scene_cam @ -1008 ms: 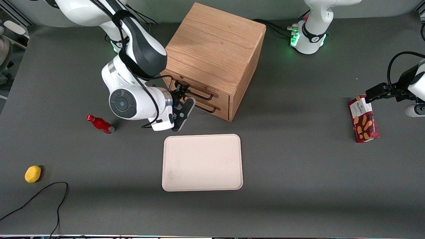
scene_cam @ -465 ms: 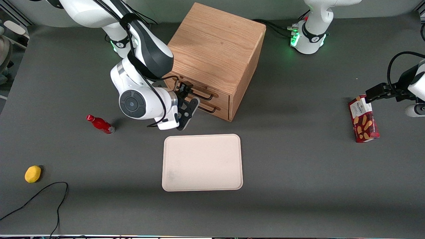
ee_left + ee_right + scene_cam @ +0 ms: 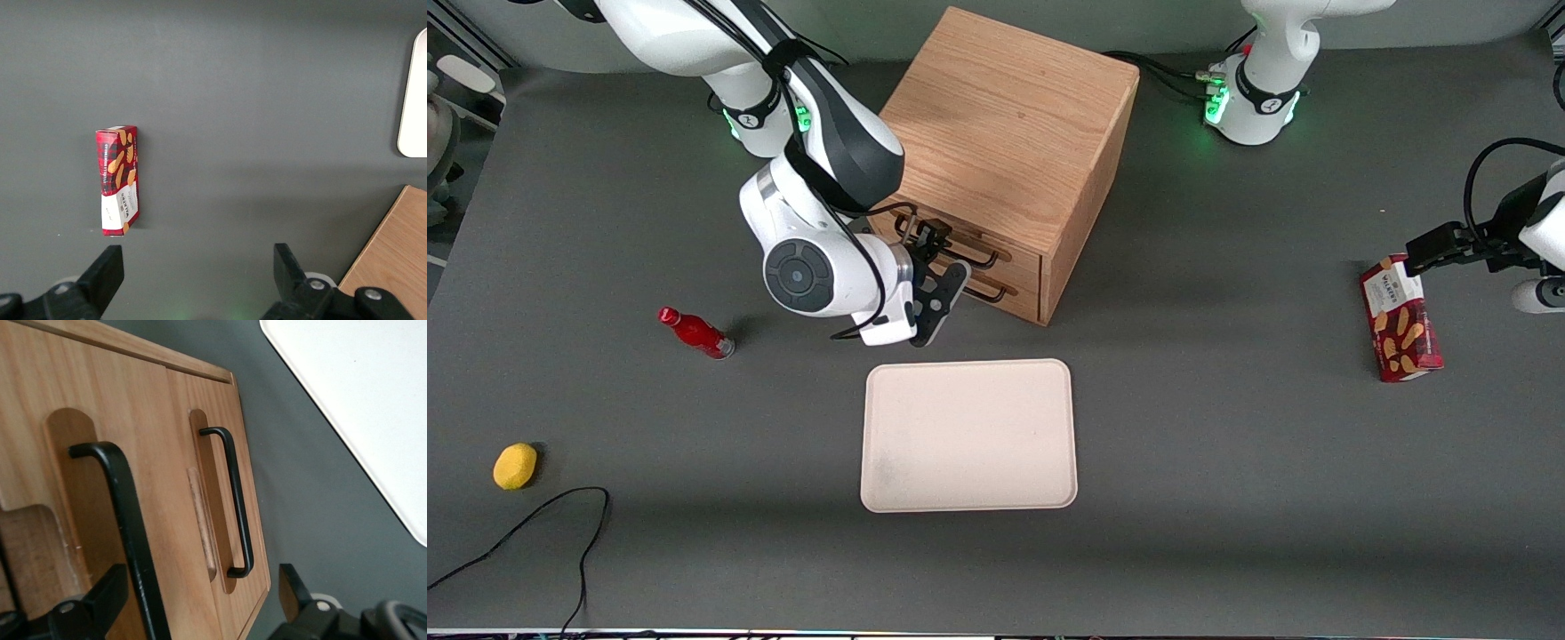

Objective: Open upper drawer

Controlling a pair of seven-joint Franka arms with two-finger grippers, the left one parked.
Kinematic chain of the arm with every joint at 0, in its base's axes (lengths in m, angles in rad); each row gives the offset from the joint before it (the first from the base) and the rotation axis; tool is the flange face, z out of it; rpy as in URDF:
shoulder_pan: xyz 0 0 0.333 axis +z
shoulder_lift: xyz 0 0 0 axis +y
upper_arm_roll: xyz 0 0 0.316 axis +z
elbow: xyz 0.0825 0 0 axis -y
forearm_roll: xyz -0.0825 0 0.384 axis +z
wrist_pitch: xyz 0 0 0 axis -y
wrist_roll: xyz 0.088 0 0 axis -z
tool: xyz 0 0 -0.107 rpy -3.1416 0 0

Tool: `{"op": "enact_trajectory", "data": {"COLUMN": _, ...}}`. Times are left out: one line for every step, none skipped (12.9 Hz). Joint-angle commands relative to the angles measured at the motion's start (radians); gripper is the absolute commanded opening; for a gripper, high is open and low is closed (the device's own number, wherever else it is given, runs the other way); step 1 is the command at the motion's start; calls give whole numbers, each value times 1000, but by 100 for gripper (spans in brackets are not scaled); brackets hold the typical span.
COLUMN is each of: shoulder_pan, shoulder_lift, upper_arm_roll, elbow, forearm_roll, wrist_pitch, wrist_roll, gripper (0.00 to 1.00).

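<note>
The oak cabinet (image 3: 1005, 124) stands at the back of the table with two shut drawer fronts facing the tray. The upper drawer (image 3: 1009, 252) carries a thin black wire handle (image 3: 971, 257); it shows close up in the right wrist view as a thick black bar (image 3: 127, 520). The lower drawer's handle (image 3: 235, 500) runs parallel beside it. My gripper (image 3: 941, 267) hovers open just in front of the drawer fronts. In the right wrist view the gripper (image 3: 197, 613) has the upper handle's bar between its fingers, close to one fingertip (image 3: 100, 597) and not clamped.
A cream tray (image 3: 967, 436) lies nearer the front camera than the cabinet. A red bottle (image 3: 694, 332), a yellow lemon-like object (image 3: 515, 466) and a black cable (image 3: 534, 524) lie toward the working arm's end. A red cookie box (image 3: 1400, 320) lies toward the parked arm's end.
The arm has shifted only slightly toward the cabinet, bringing the open gripper a little lower by the drawer fronts. The drawers have not moved.
</note>
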Motion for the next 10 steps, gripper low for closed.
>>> {"op": "enact_trajectory", "data": {"shoulder_pan": 20, "shoulder_lift": -19, "upper_arm_roll": -12, "elbow": -37, "forearm_roll": -26, "wrist_pitch": 31, "wrist_roll": 9, "gripper": 100}}
{"op": "enact_trajectory", "data": {"shoulder_pan": 20, "shoulder_lift": -19, "upper_arm_roll": -12, "elbow": -43, "forearm_roll": -26, "wrist_pitch": 38, "wrist_roll": 8, "gripper": 100}}
{"op": "enact_trajectory", "data": {"shoulder_pan": 20, "shoulder_lift": -19, "upper_arm_roll": -10, "elbow": -48, "forearm_roll": -30, "wrist_pitch": 50, "wrist_roll": 6, "gripper": 100}}
{"op": "enact_trajectory", "data": {"shoulder_pan": 32, "shoulder_lift": -19, "upper_arm_roll": -10, "elbow": -56, "forearm_roll": -40, "wrist_pitch": 61, "wrist_roll": 6, "gripper": 100}}
{"op": "enact_trajectory", "data": {"shoulder_pan": 36, "shoulder_lift": -19, "upper_arm_roll": -12, "elbow": -57, "forearm_roll": -50, "wrist_pitch": 69, "wrist_roll": 6, "gripper": 100}}
{"op": "enact_trajectory", "data": {"shoulder_pan": 37, "shoulder_lift": -19, "upper_arm_roll": -12, "elbow": -59, "forearm_roll": -64, "wrist_pitch": 80, "wrist_roll": 6, "gripper": 100}}
{"op": "enact_trajectory", "data": {"shoulder_pan": 37, "shoulder_lift": -17, "upper_arm_roll": -12, "elbow": -59, "forearm_roll": -67, "wrist_pitch": 83, "wrist_roll": 2, "gripper": 100}}
{"op": "enact_trajectory", "data": {"shoulder_pan": 37, "shoulder_lift": -17, "upper_arm_roll": -12, "elbow": -59, "forearm_roll": -73, "wrist_pitch": 83, "wrist_roll": -7, "gripper": 100}}
{"op": "enact_trajectory", "data": {"shoulder_pan": 37, "shoulder_lift": -17, "upper_arm_roll": -12, "elbow": -59, "forearm_roll": -87, "wrist_pitch": 89, "wrist_roll": -17, "gripper": 100}}
{"op": "enact_trajectory", "data": {"shoulder_pan": 35, "shoulder_lift": -17, "upper_arm_roll": -12, "elbow": -57, "forearm_roll": -89, "wrist_pitch": 95, "wrist_roll": -23, "gripper": 100}}
